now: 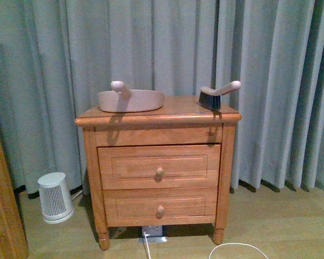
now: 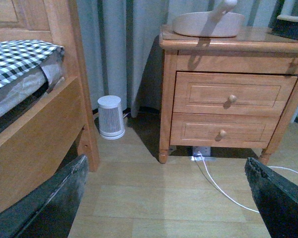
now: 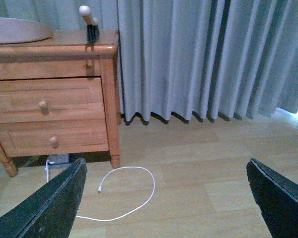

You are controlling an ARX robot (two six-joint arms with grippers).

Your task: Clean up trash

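Observation:
The trash does not show in any view. A beige dustpan [image 1: 130, 100] [image 2: 206, 24] lies on top of the wooden nightstand [image 1: 157, 162], and a small hand brush [image 1: 218, 94] [image 3: 91, 25] with dark bristles rests near its right end. My left gripper [image 2: 171, 198] hangs open low over bare wood floor, facing the nightstand, with nothing between its fingers [image 2: 49, 203]. My right gripper [image 3: 166, 198] is open too, over the floor to the right of the nightstand [image 3: 54, 99], also holding nothing. Neither arm appears in the front view.
A small white ribbed heater [image 1: 55, 197] [image 2: 111, 116] stands on the floor left of the nightstand. A wooden bed frame [image 2: 35, 134] with checkered bedding [image 2: 15, 57] is further left. A white cable [image 3: 134, 191] loops on the floor from a power strip [image 2: 201, 151]. Grey curtains [image 1: 281, 81] hang behind.

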